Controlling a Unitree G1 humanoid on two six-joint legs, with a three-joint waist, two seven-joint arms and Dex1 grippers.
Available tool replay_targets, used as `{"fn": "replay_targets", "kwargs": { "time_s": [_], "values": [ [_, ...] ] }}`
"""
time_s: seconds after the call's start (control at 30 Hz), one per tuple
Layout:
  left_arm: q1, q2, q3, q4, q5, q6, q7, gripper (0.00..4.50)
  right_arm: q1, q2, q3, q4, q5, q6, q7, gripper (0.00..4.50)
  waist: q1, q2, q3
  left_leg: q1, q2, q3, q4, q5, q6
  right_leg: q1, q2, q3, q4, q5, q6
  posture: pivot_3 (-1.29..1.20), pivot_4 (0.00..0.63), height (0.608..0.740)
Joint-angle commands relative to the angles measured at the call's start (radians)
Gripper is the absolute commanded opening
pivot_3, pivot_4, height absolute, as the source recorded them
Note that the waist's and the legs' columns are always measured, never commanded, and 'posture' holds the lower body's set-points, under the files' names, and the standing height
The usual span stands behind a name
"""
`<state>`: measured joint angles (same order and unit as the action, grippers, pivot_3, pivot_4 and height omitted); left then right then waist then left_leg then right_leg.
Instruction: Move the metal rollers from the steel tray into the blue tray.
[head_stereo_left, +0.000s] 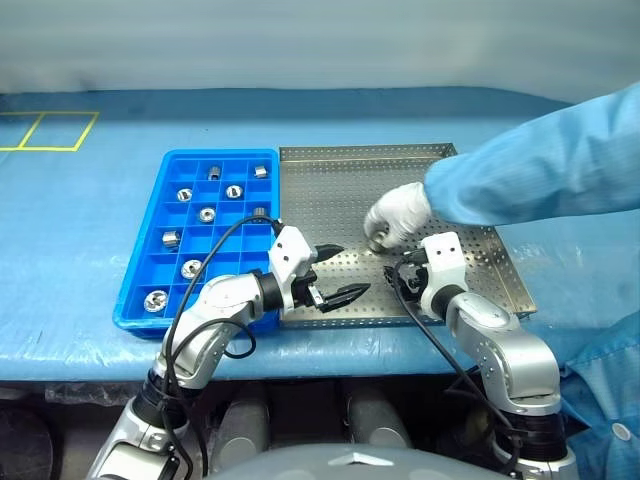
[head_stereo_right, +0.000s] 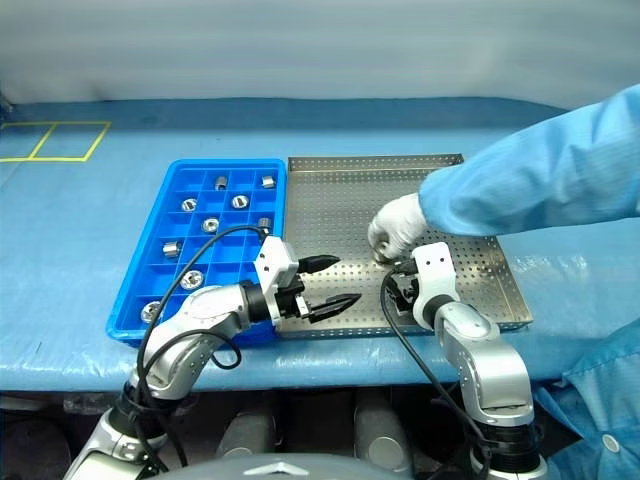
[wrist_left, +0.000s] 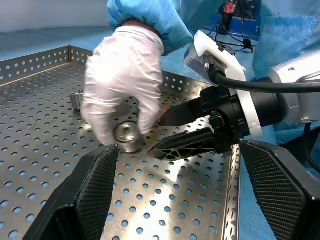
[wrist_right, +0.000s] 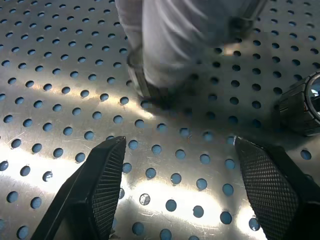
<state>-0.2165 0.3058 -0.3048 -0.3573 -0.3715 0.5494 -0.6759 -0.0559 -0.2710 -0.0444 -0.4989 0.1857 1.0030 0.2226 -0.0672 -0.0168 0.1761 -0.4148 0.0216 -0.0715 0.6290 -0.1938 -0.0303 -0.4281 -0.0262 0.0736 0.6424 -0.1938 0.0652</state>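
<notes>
Right gripper (head_stereo_left: 400, 272), jaws apart and empty over steel tray (head_stereo_left: 440, 290); roller (wrist_left: 127, 135) under gloved hand (head_stereo_left: 397, 214) likely hard, slick, dense: pinch across round sides.

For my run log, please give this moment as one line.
left gripper: open, empty, over steel tray | right gripper: open, empty | gloved hand: setting roller on tray | blue tray: holds rollers

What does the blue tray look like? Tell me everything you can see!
The blue tray is bright blue, looks like plastic, and lies flat on the blue-covered table, its side against the steel tray. A grid splits it into many small square compartments. Several hold one shiny metal roller each; the others are empty. The left arm's cable passes in front of its near corner.
</notes>
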Motion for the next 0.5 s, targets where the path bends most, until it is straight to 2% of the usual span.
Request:
{"fn": "replay_targets", "kwargs": {
  "time_s": [0.03, 0.27, 0.43, 0.5],
  "values": [
    [-0.002, -0.002, 0.009, -0.027, -0.002, -0.015, 0.003, 4.21, -0.008, 0.000, 0.000, -0.028, 0.013, -0.024, 0.006, 3.65, 0.000, 0.000, 0.000, 0.000, 0.000, 0.000, 0.000, 0.000, 0.000, 0.000, 0.000, 0.000, 0.000, 0.000, 0.000, -0.02, 0.150, 0.740],
    [-0.002, 0.034, 0.036, -0.040, 0.024, -0.009, 0.026, 4.21, -0.005, -0.019, 0.002, -0.057, 0.032, -0.031, 0.029, 3.65, 0.000, 0.000, 0.000, 0.000, 0.000, 0.000, 0.000, 0.000, 0.000, 0.000, 0.000, 0.000, 0.000, 0.000, 0.000, -0.02, 0.150, 0.740],
    [-0.045, -0.024, 0.106, -0.006, 0.079, -0.006, 0.188, 4.21, -0.031, 0.009, -0.022, -0.054, 0.058, -0.073, 0.027, 3.65, 0.002, 0.000, 0.000, 0.000, 0.000, 0.000, 0.000, 0.000, 0.000, 0.000, 0.000, 0.000, 0.000, 0.000, 0.000, 0.00, 0.150, 0.740],
    [-0.057, -0.024, 0.109, -0.004, 0.094, -0.004, 0.203, 4.21, -0.044, 0.014, -0.015, -0.050, 0.079, -0.080, 0.044, 3.65, 0.002, 0.000, 0.000, 0.000, 0.000, 0.000, 0.000, 0.000, 0.000, 0.000, 0.000, 0.000, 0.000, 0.000, 0.000, 0.00, 0.150, 0.740]
  ]
}}
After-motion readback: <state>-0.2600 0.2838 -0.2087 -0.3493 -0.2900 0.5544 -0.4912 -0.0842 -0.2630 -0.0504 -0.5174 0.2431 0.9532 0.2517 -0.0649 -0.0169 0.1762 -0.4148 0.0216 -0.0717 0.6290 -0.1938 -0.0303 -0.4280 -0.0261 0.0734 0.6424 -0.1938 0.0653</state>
